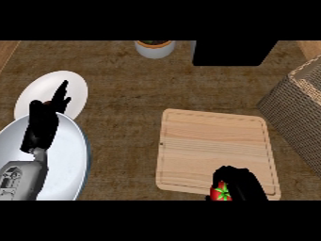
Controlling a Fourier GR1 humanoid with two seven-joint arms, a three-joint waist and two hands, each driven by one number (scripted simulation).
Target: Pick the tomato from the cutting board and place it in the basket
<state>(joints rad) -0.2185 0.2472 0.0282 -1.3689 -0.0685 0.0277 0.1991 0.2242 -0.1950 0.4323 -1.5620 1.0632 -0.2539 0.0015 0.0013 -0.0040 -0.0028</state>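
On the cutting board's near edge, at its lower right part, sits the right hand, fingers curled round the tomato. Tomato is red w/ a green star-shaped stem top; only its left side shows, rest hidden by the hand. Can't tell if it's lifted off the board or touching it. Apart from hand + tomato, nothing shows on the board's pale wood top.

Right of the board, well apart from the tomato, stands the wicker basket, running along the view's right side. Only its woven wall and top rim show; inside not visible, so contents can't be told.

Left of the board, w/ a strip of brown bench between, is a big grey bowl, nothing seen in it but the left forearm crossing over it. Just beyond the bowl, touching or overlapping its far rim, a white plate, with a bit of something brown on it, mostly hidden by the left hand. Left hand is over the bowl's far rim and the plate's near part, fingers straight and pointing up-view, holding nothing.

Beyond the board, at the far edge of the view, a small white pot w/ something dark in it; what exactly, can't tell. Beside it to the right, a black box-like thing, partly cut off.
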